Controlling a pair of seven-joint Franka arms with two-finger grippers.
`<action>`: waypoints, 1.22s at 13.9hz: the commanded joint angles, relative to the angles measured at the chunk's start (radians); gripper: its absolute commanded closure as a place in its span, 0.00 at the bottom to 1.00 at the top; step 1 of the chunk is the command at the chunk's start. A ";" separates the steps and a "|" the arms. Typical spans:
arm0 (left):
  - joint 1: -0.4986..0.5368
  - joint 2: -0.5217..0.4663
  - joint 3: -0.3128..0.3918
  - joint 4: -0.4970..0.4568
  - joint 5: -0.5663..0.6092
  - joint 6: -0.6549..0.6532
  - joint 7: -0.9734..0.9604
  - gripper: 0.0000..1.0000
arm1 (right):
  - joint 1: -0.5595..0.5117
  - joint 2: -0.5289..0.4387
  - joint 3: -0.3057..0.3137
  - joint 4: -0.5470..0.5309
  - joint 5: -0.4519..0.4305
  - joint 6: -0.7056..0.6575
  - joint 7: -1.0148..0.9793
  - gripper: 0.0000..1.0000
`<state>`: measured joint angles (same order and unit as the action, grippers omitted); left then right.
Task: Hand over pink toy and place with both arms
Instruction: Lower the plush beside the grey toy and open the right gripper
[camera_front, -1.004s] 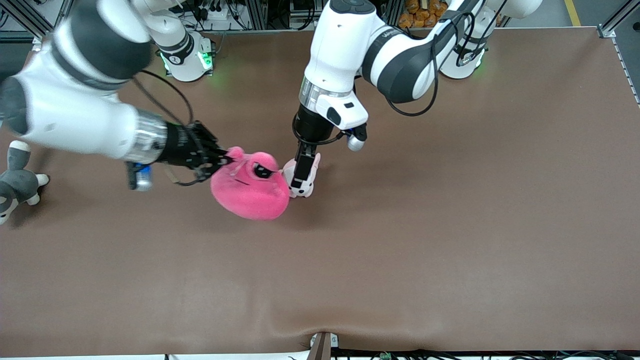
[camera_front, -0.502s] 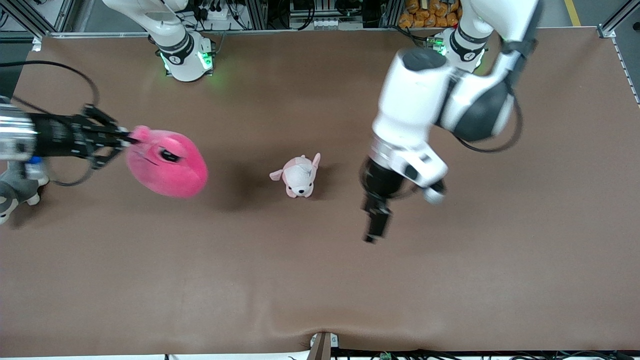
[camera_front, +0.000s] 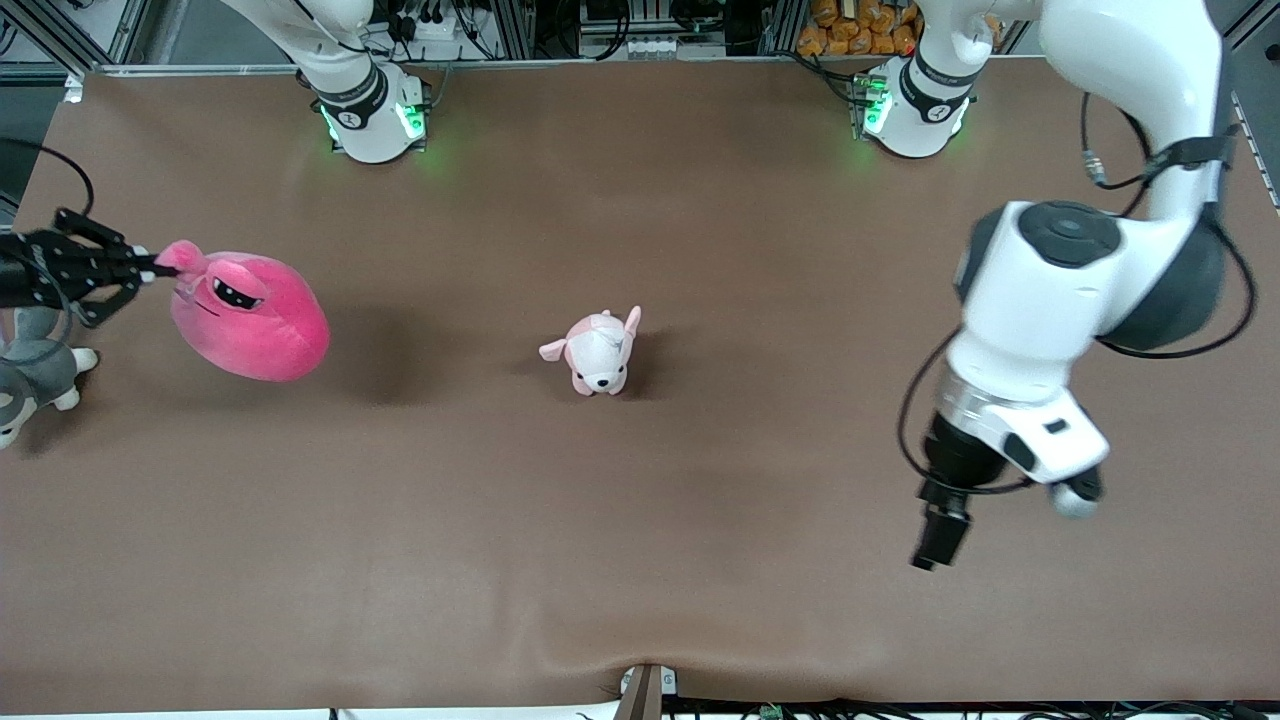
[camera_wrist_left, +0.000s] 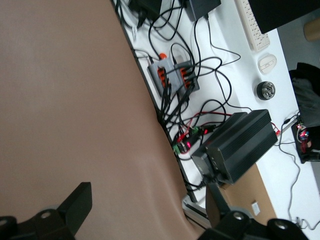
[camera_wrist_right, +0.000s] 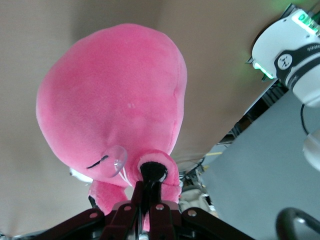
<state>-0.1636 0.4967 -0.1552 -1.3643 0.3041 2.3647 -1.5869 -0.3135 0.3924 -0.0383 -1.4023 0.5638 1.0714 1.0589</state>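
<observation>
Pink toy (camera_front: 250, 320) is dangling by its little limb from the right gripper (camera_front: 150, 266), jaws clenched on it, over the table's (camera_front: 700, 230) right-arm edge. Left gripper (camera_front: 935, 545) is hovering near the front edge, jaws released.

Front view looks down from high across the tabletop (camera_front: 640, 520), facing both arm bases along its top edge. Left wrist view sits high over the tabletop's edge, taking in cables and a black box (camera_wrist_left: 235, 147) off it. Right wrist view is very close on the pink toy (camera_wrist_right: 112, 107), which the front view shares (camera_front: 250, 315).
</observation>
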 joint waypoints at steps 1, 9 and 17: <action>0.035 -0.017 -0.014 -0.027 0.007 -0.004 0.123 0.00 | -0.003 0.117 0.020 0.019 -0.083 0.005 -0.106 1.00; 0.139 -0.052 -0.021 -0.038 0.009 -0.022 0.280 0.00 | -0.071 0.302 0.020 0.017 -0.290 0.120 -0.414 0.81; 0.184 -0.047 -0.023 -0.038 0.006 -0.022 0.358 0.00 | 0.134 0.237 0.026 0.402 -0.306 -0.156 -0.502 0.00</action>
<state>0.0165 0.4724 -0.1662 -1.3799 0.3042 2.3508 -1.2347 -0.2577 0.6579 -0.0100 -1.1289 0.2913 0.9643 0.5607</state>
